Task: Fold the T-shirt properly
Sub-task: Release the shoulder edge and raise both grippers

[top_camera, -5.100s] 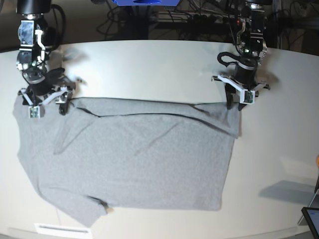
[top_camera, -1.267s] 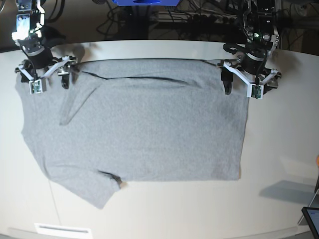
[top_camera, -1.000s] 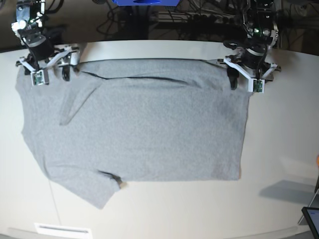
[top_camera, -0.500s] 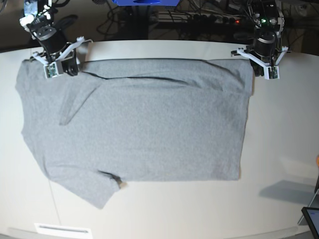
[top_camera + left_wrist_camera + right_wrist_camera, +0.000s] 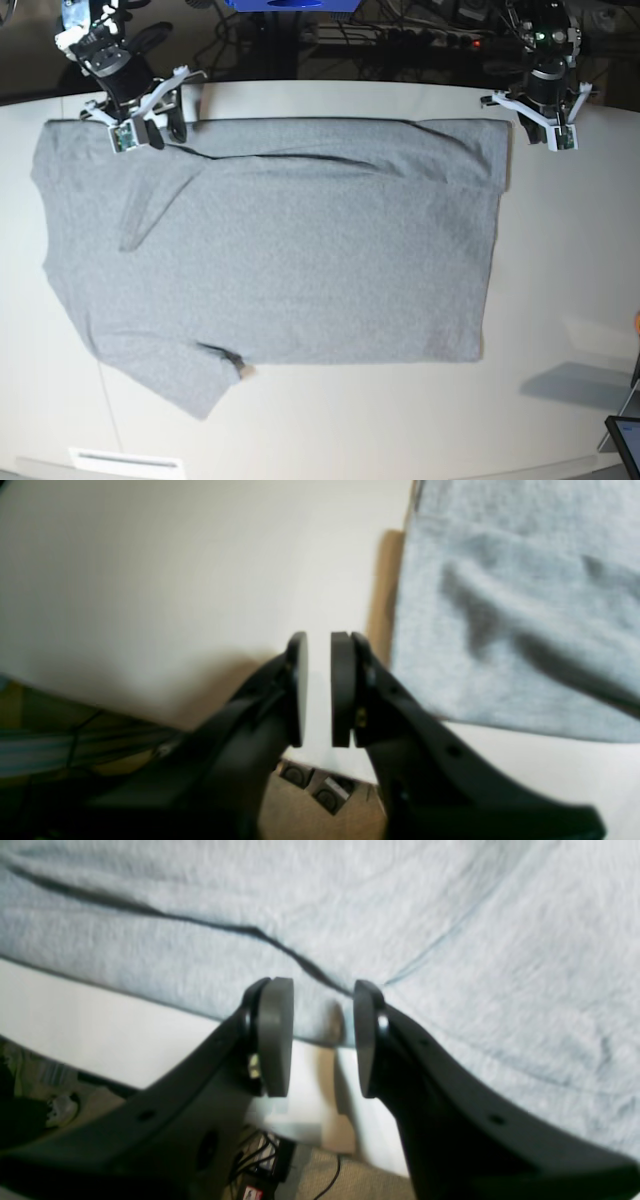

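The heather-grey T-shirt (image 5: 290, 240) lies spread flat on the white table (image 5: 560, 260), plain side up, with one sleeve pointing to the near left. My right gripper (image 5: 158, 128) hovers over the shirt's far left edge. In the right wrist view the right gripper (image 5: 322, 990) stands open with nothing in it, above the T-shirt (image 5: 350, 900) hem and a dark crease. My left gripper (image 5: 540, 120) hangs just past the shirt's far right corner. The left wrist view shows the left gripper (image 5: 318, 640) almost shut with a thin slit, holding nothing, over bare table beside the T-shirt (image 5: 500, 605).
The table's far edge (image 5: 330, 84) runs just behind both grippers, with cables and dark gear (image 5: 400, 40) beyond it. A tablet corner (image 5: 625, 440) pokes in at the near right. A white label (image 5: 125, 461) lies at the near left edge.
Both grippers have let go of the shirt's far edge and drawn back toward the table's far edge. The right one slid rightward. The shirt lies still.
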Motion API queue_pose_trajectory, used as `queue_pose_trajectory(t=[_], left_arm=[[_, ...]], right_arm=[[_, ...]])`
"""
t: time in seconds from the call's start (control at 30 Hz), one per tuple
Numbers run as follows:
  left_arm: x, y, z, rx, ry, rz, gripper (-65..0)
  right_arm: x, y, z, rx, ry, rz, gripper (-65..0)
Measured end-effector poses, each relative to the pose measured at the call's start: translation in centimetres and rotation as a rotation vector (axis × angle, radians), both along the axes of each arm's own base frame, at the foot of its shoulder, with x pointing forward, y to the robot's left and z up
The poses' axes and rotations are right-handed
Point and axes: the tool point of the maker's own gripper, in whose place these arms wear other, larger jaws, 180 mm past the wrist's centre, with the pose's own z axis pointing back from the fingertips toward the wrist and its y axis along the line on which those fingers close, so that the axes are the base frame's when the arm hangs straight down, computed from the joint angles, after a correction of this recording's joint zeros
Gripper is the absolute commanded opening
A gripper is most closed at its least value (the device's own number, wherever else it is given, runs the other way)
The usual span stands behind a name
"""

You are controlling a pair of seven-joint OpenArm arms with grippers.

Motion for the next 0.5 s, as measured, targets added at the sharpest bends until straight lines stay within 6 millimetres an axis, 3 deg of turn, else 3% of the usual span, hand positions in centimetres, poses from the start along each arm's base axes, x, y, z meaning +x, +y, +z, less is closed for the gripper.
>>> queue_pose_trajectory(t=[0.27, 0.43, 0.5], left_arm=[[-0.93, 0.98, -0.1, 0.015, 0.017, 0.024, -56.3], [-0.95, 0.98, -0.12, 0.015, 0.018, 0.025, -56.3], [-0.94, 0.99, -0.11, 0.015, 0.018, 0.025, -56.3]], right_arm=[[0.58, -0.39, 0.14, -0.016, -0.011, 0.009, -44.5], [0.5, -0.38, 0.09, -0.016, -0.009, 0.01, -29.6], [0.53, -0.37, 0.12, -0.015, -0.01, 0.009, -30.9]])
